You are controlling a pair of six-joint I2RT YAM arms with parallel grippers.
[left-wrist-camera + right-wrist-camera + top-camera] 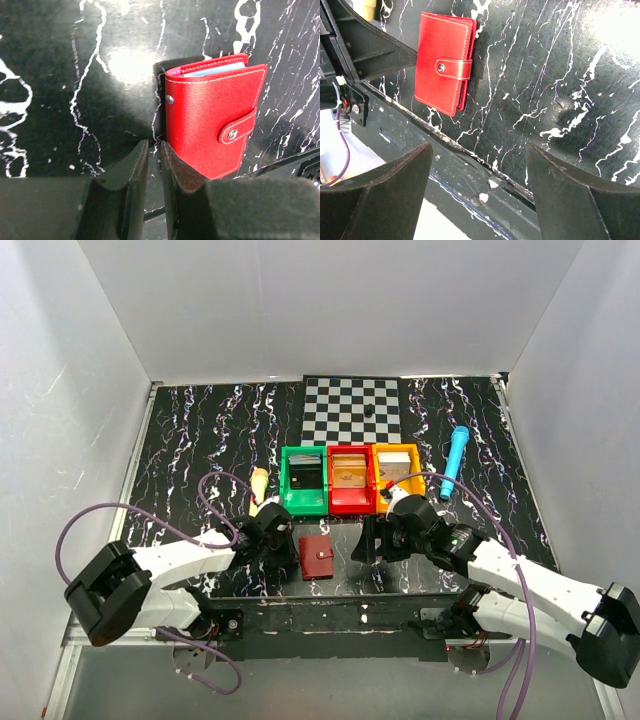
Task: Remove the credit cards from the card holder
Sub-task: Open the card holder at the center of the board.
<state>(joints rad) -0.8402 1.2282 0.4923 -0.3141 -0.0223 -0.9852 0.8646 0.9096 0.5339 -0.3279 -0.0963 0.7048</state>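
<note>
Top external view: the green bin [286, 480], red bin [350, 506] and orange bin [398, 448] each hold what may be cards. The card holder [318, 558] lies snapped closed near the bench's [180, 440] near edge, in front of the green bin. The left fingers [131, 172] are narrow and empty, just beside it. The right fingers [395, 180] are wide.

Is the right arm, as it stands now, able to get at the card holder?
Probably yes: the open right gripper faces the card holder with nothing between them; the left gripper sits on its other side.
</note>
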